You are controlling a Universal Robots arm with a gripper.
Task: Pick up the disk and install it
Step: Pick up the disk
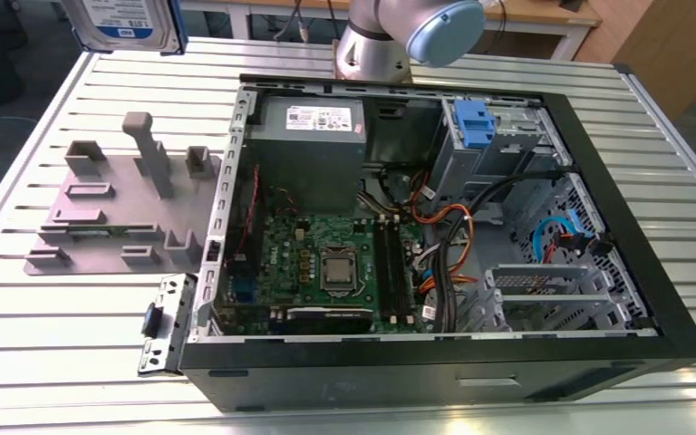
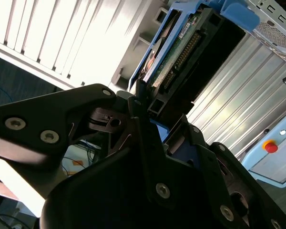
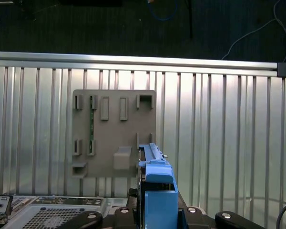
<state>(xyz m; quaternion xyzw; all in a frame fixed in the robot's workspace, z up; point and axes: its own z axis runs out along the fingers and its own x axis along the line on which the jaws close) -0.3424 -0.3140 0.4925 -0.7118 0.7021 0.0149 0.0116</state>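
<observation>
The disk hangs in the air at the top of the exterior view's left, high above the table. It is silver with a white-and-blue label and a blue frame. In the second wrist view my gripper is shut on the disk; its green circuit board and blue bracket stick out past the black fingers. In the first wrist view the disk's blue bracket stands edge-on between the jaws, above the grey stand.
An open computer case lies on the slatted metal table, with motherboard, cables and a blue bracket in its drive bay. The grey stand with upright posts sits beside the case. The arm's base rises behind the case.
</observation>
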